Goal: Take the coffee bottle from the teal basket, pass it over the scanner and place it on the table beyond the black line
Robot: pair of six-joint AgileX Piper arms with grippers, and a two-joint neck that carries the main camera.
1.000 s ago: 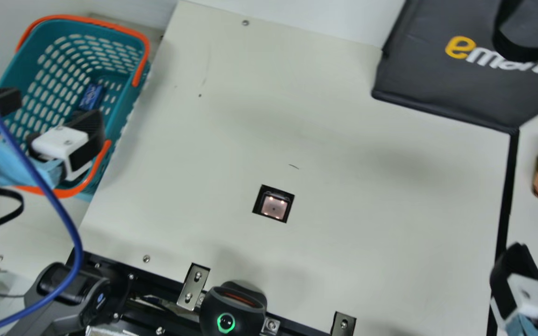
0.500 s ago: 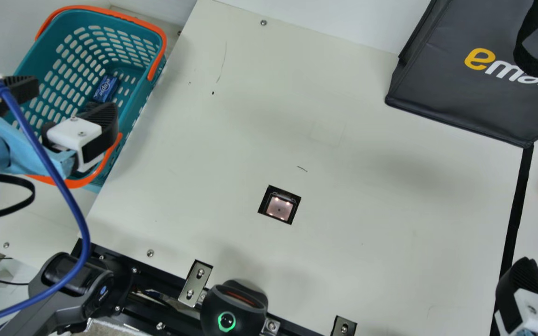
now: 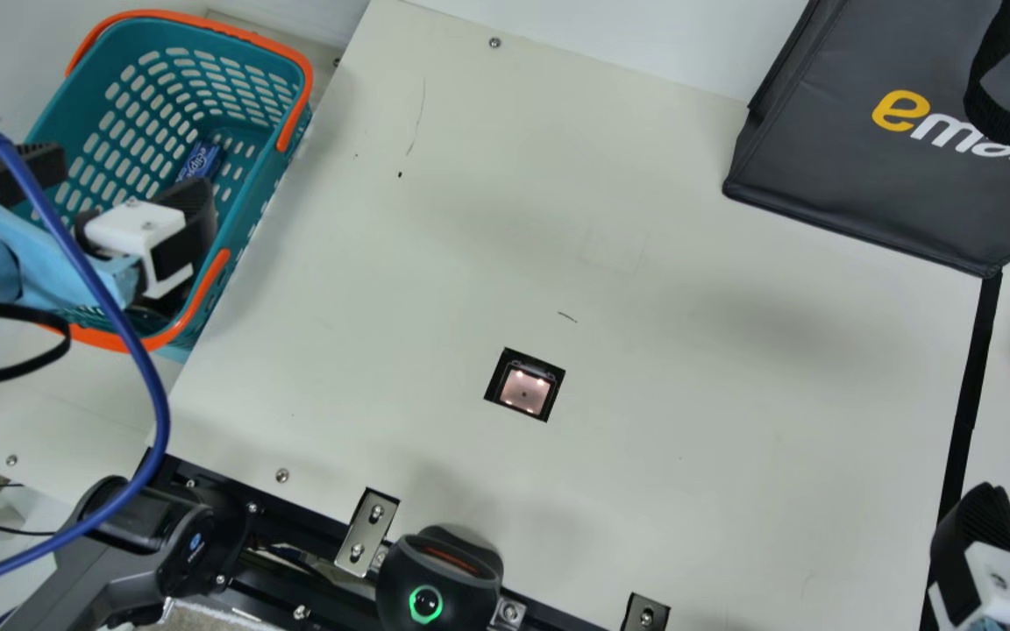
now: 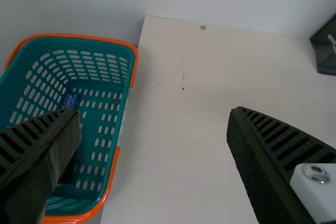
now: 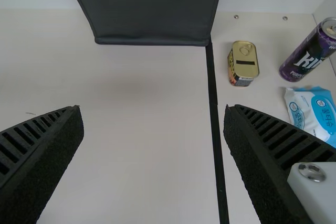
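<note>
Dark coffee bottle, mostly hidden by left claw, inside teal basket

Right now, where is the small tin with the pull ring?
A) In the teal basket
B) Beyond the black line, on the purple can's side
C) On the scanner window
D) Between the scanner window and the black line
B: the tin stands past the black line, on the same side as the purple can.
</note>
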